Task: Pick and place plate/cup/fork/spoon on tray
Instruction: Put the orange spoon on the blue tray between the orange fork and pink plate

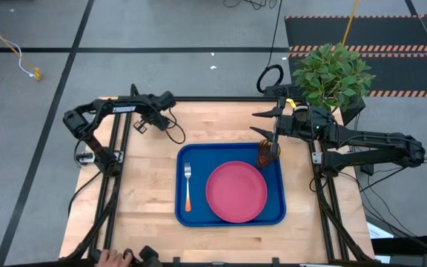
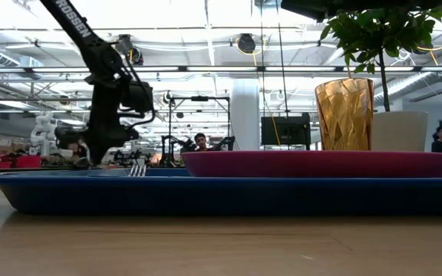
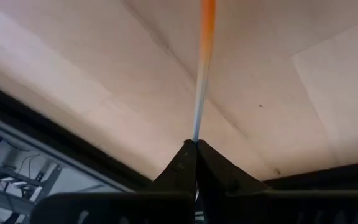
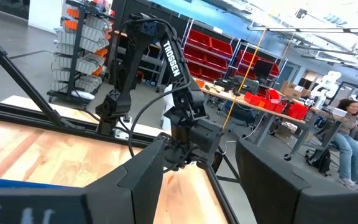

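Seen from above, a pale wooden counter (image 1: 147, 208) with visible grain is carrying a large blue plastic tray (image 1: 199, 157), rectangular with rounded corners and a raised rim. The tray is sitting at the counter's centre. Inside it, toward four o'clock, a round, flat, pink-red plate (image 1: 236, 191) is lying smooth and matte. At the tray's nine o'clock side a small fork (image 1: 187, 186) is resting, silver tines pointing to twelve o'clock and orange handle to six. At the tray's one o'clock corner a ribbed, translucent amber cup (image 1: 268, 154) is standing upright, just beside the plate.

The right tool (image 1: 265, 124) is hovering beside the cup at the tray's one o'clock corner, its two dark fingers spread wide apart and holding nothing. The left tool (image 1: 170, 98) is sitting at the counter's eleven o'clock edge, well apart from the tray. In the left wrist view its fingers are pressed together on the thin silver end of an orange-handled utensil (image 3: 202, 56); the gripped end is hidden, so fork or spoon cannot be told. From above that utensil is too small to make out.

A leafy green plant (image 1: 330, 73) is standing past the counter's one o'clock corner. In the low view the tray's rim is hiding most of the fork, and the cup's facets are glinting gold.
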Action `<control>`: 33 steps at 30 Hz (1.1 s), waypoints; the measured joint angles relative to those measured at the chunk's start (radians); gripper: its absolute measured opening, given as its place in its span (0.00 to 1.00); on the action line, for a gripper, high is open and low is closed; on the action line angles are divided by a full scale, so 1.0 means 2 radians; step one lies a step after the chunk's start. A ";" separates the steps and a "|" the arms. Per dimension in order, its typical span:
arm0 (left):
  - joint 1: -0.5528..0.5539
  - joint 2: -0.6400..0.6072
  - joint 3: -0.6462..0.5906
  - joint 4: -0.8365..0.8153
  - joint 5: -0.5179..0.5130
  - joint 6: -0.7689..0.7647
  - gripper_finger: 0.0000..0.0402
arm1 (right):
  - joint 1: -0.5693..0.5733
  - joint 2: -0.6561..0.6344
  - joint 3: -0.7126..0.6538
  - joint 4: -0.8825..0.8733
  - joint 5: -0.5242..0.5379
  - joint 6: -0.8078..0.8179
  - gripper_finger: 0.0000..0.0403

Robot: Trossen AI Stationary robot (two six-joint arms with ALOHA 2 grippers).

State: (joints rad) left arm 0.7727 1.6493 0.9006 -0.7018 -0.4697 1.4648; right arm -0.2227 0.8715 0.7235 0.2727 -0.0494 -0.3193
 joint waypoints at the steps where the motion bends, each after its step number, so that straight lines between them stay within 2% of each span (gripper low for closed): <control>1: -0.004 0.000 0.004 -0.006 -0.001 -0.003 0.00 | 0.000 0.000 0.000 0.000 0.000 0.000 0.48; 13: -0.068 0.000 0.025 -0.068 -0.006 -0.046 0.00 | 0.000 0.000 0.000 0.000 0.000 0.008 0.48; 19: -0.104 -0.001 0.032 -0.104 -0.056 -0.060 0.00 | 0.000 0.000 0.000 0.000 0.000 0.009 0.48; 23: -0.134 -0.001 0.059 -0.127 -0.071 -0.100 0.00 | 0.000 0.000 0.000 0.000 0.000 0.009 0.48; 33: -0.257 -0.001 0.127 -0.129 -0.072 -0.191 0.00 | 0.000 0.000 0.000 -0.005 0.000 0.021 0.48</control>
State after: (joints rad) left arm 0.2589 1.6478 1.1550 -0.9600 -0.6136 1.0826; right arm -0.2227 0.8715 0.7235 0.2618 -0.0494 -0.2772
